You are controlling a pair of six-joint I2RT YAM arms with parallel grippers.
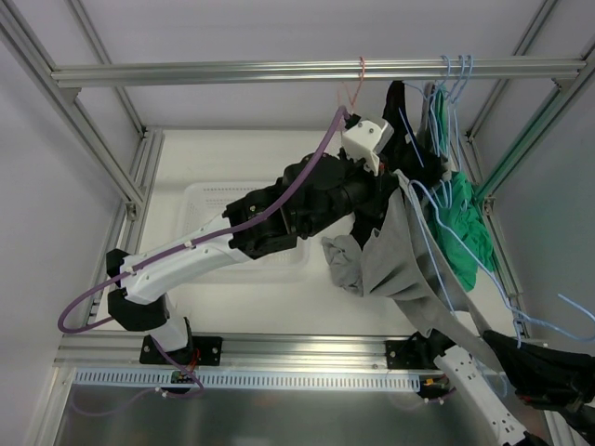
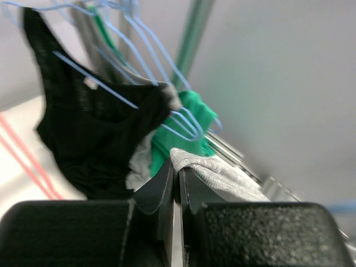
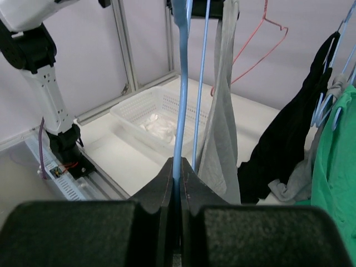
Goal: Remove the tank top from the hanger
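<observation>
– Left gripper, what is it doing?
– It is shut tight on a bunch of the grey tank top. It pinches the cloth up high over the desk, to the right of the white basket.
– So is the tank top off?
– Not yet, I think. 1 part is bunched up and slack by the left gripper, so that bit looks pulled loose. The rest lies along the blue hanger, so I think it is still on it.
– Which way does the tank top go?
– It is long and stretched. From above, its long line is slanted. 1 end is by the left gripper, and the other end goes down and to the right, toward the right arm. From the right wrist it is a long grey strip just beside the hanger, going the same way.
– And the right gripper?
– It is clamped on the blue hanger, with 1 bar between its 2 fingers.
– What is left to do?
– I think the 2 grippers must pull apart more, until the cloth slides off.
– What is further right?
– A black top and a green top hang from the rail. They are near and could get in the way.
</observation>
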